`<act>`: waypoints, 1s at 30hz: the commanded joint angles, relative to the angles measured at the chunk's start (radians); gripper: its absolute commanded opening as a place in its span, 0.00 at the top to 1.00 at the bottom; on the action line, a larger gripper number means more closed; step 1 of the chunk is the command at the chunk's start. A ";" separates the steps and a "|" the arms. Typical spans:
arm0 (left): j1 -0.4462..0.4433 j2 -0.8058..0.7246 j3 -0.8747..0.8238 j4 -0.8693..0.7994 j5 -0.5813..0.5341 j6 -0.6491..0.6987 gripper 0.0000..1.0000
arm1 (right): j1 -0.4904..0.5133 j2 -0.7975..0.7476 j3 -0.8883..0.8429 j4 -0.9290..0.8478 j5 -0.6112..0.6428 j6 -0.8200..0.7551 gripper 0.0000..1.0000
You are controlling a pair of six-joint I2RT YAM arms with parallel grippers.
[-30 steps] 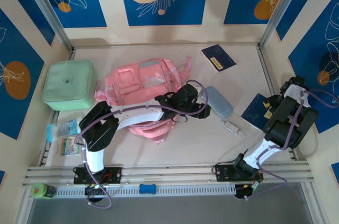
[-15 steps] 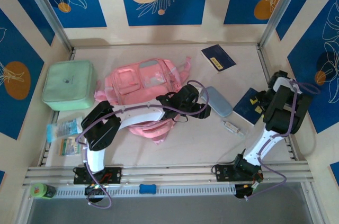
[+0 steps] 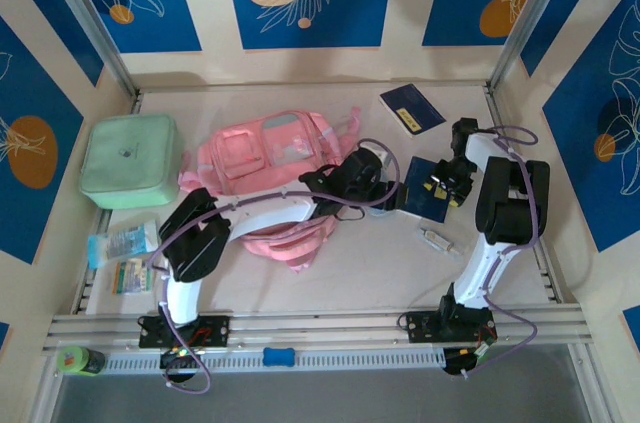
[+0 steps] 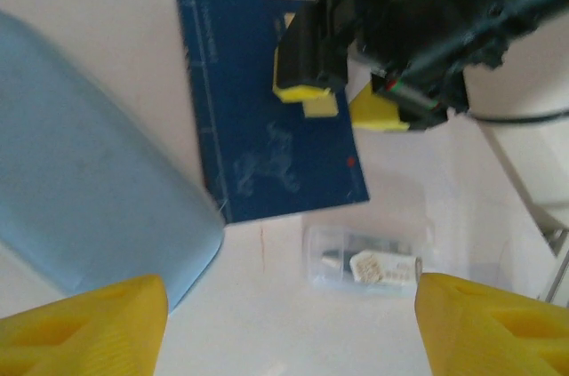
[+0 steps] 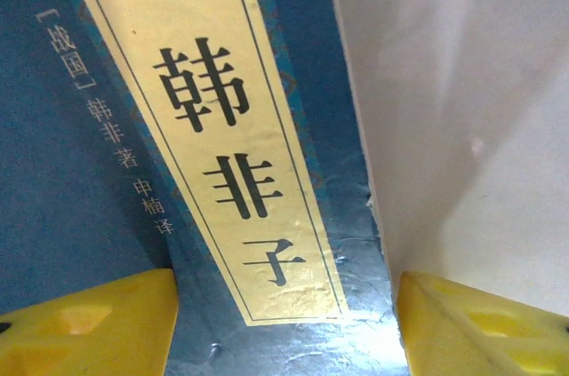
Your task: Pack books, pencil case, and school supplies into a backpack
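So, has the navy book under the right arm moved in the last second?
Yes. The navy book has slid left: it lay right of the small clear packet, now straight behind it.

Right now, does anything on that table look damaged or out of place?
The navy book under the right tool looks scuffed and wrinkled along its cover edge near the yellow label; otherwise nothing stands out.
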 commanded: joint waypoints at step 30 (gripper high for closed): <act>0.066 0.593 0.683 -0.334 0.079 -0.115 0.55 | -0.145 -0.107 -0.152 0.134 -0.456 0.037 0.47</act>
